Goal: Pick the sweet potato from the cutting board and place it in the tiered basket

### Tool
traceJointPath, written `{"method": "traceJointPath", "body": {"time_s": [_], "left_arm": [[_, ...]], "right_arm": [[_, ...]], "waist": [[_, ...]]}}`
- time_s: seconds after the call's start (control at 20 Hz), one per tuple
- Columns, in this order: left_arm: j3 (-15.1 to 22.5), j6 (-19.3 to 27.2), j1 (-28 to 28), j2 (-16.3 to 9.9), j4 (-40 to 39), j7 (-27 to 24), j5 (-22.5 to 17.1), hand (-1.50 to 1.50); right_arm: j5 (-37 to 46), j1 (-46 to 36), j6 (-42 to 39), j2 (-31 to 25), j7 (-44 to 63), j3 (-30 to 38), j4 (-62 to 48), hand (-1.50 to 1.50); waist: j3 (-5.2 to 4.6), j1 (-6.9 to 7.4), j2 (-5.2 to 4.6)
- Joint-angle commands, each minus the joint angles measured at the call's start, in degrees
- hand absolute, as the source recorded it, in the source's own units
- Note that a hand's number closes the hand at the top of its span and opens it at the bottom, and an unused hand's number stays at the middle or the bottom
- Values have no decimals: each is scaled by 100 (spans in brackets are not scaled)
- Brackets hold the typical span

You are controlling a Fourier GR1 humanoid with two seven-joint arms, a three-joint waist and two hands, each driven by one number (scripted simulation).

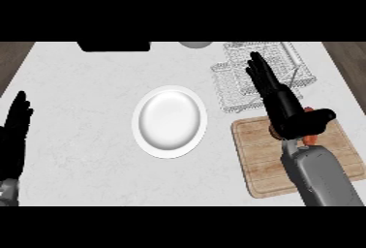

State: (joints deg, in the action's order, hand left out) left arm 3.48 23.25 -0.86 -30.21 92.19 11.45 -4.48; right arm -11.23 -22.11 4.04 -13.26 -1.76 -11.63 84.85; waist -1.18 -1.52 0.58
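Note:
A wooden cutting board [256,160] lies at the right of the counter. The orange sweet potato [310,139] lies on it, mostly hidden under my right hand [284,109]; only small orange bits show beside the thumb. That hand hovers over the board's far edge, fingers straight and pointing away toward the basket, thumb spread to the right. The wire tiered basket [239,82] stands just beyond the board at the back right. My left hand [14,133] rests open at the left edge, fingers up.
A white plate [170,121] sits in the middle of the counter. A black object [114,46] and a grey round thing [195,44] stand at the far edge. Wooden floor shows past both sides.

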Motion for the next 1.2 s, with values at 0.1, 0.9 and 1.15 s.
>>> {"method": "traceJointPath", "body": {"time_s": [0.1, 0.9, 1.15], "left_arm": [[103, -174, -149, -23, -14, -274, 147, 0], [355, -734, -345, 177, -558, -746, 126, 0], [468, -701, -696, 298, -690, -646, 263, 0]], "right_arm": [[-553, 563, 616, -397, 163, 1442, -75, 150], [651, 2970, 2588, -2199, 3263, 2464, 330, -150], [484, 2586, 1198, -3272, 4652, 1979, 529, -150]], "waist": [[123, -126, -46], [85, -54, -29], [92, 80, -64]]}}
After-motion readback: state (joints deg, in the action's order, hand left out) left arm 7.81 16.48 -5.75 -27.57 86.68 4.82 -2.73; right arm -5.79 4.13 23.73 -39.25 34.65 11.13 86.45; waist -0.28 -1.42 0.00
